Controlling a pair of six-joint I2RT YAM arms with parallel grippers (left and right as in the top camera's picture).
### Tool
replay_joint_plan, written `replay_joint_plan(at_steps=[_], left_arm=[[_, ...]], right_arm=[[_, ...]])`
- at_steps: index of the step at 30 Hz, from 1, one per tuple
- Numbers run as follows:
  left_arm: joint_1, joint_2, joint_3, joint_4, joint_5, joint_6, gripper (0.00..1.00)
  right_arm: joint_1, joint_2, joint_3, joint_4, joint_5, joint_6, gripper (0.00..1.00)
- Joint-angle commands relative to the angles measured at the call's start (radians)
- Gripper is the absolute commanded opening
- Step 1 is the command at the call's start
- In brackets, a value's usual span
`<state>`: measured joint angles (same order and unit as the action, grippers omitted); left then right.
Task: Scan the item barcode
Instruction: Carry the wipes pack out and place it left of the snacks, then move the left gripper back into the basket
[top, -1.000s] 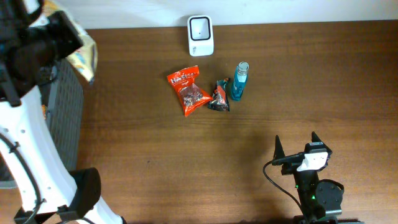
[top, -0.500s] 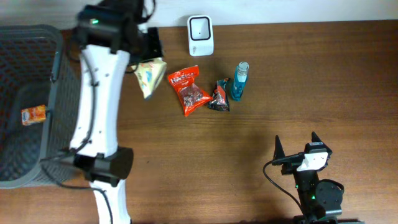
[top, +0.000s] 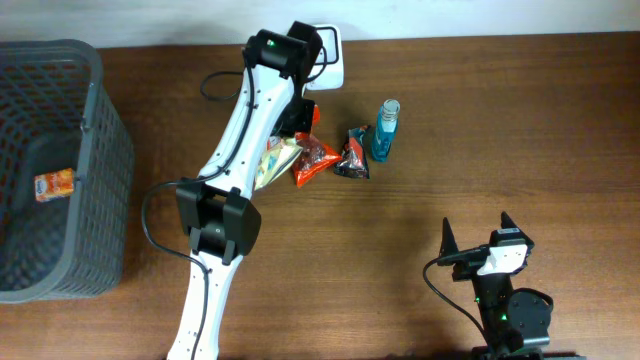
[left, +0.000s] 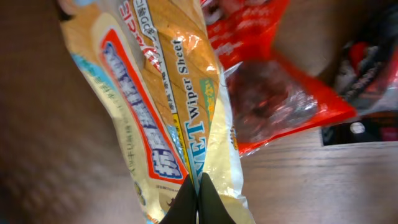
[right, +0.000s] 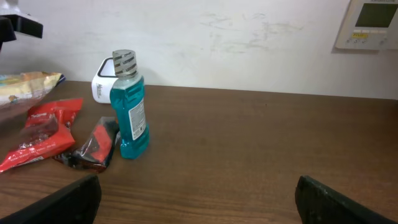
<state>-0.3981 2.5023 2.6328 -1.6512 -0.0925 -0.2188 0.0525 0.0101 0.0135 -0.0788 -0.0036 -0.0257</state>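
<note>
Left wrist alone shows left pincer (left: 198, 185) pinching wipes pack (left: 146, 93).

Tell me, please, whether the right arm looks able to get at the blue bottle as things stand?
Probably yes: bare table lies between the right arm and the blue bottle, its jaws stand open, and the left arm is further left.
</note>
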Motion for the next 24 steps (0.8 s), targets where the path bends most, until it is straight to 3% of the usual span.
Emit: replay_joint_plan(at_steps=[1,3,7,11,14,16,18,22,24], left_arm=[[-0.001,0.004,-0.005,0.045,0.077,0.195,0.00],[0.000,0.004,-0.006,0.049,0.046,0.201,0.04],[0.000,0.004,-0.006,0.034,-0.048,0.201,0.38],[0.025,0.003,0.007,0.024,-0.051,0.155,0.38],[0.069,-0.007,0.130,-0.037,-0.022,0.151,0.36],[0.095,-0.049,0.209,-0.037,0.050,0.151,0.44],[0.143,-0.132,0.338,-0.037,0.063,0.143,0.64],[0.280,-0.290,0.507,-0.030,0.023,0.051,0.73],[0.441,-0.359,0.505,-0.019,-0.017,-0.109,0.76]], right_arm=[[0.006,-0.006,-0.008,-0.003,0.005,0.003,0.98],[0.006,-0.006,-0.008,-0.003,0.005,0.004,0.98],[0.006,-0.006,-0.008,-0.003,0.005,0.003,0.98],[0.006,-0.006,-0.008,-0.003,0.005,0.003,0.98],[0.006,-0.006,-0.008,-0.003,0.005,0.003,0.98],[0.006,-0.006,-0.008,-0.003,0.005,0.003,0.98],[0.006,-0.006,-0.008,-0.003,0.005,0.003,0.98],[0.006,-0.006,-0.008,-0.003,0.005,0.003,0.98],[0.006,-0.006,-0.008,-0.003,0.005,0.003,0.98]])
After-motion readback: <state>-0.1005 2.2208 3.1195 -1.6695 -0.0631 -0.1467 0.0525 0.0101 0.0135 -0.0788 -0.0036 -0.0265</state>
